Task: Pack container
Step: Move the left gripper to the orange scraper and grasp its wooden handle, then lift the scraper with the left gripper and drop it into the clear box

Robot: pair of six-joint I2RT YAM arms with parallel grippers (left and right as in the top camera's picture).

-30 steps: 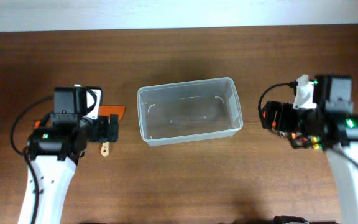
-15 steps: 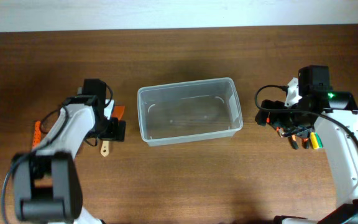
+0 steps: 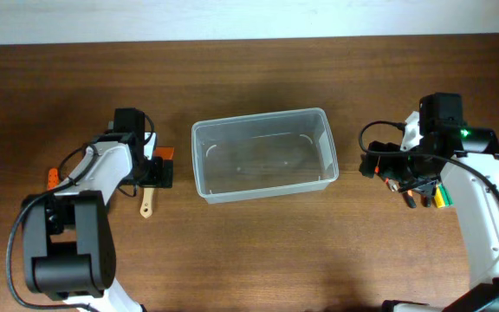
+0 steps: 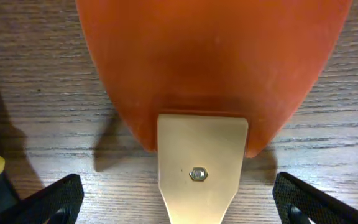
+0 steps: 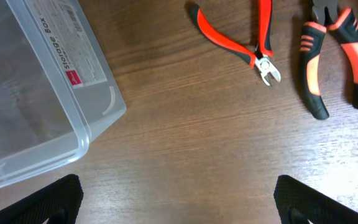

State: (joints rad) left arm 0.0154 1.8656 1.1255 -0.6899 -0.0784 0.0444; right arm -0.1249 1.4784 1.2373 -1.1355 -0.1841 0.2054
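Brown wood table [image 3: 258,251] fills every view. At left centre we see the left gripper [image 3: 158,173] low over an orange scraper [image 4: 210,62], its jaws spread wide either side of the tan handle [image 4: 201,180], gripping nothing. Mid-frame sits the container [image 3: 265,187], just right of the scraper. At right, the right gripper [image 3: 379,165] hovers beside it, likewise released, with red cutters [image 5: 241,37] and pliers [image 5: 334,56] beyond.

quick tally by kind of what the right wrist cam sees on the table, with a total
clear plastic storage container: 1
red-and-black handled side cutters: 1
orange-and-black handled pliers: 1
total: 3
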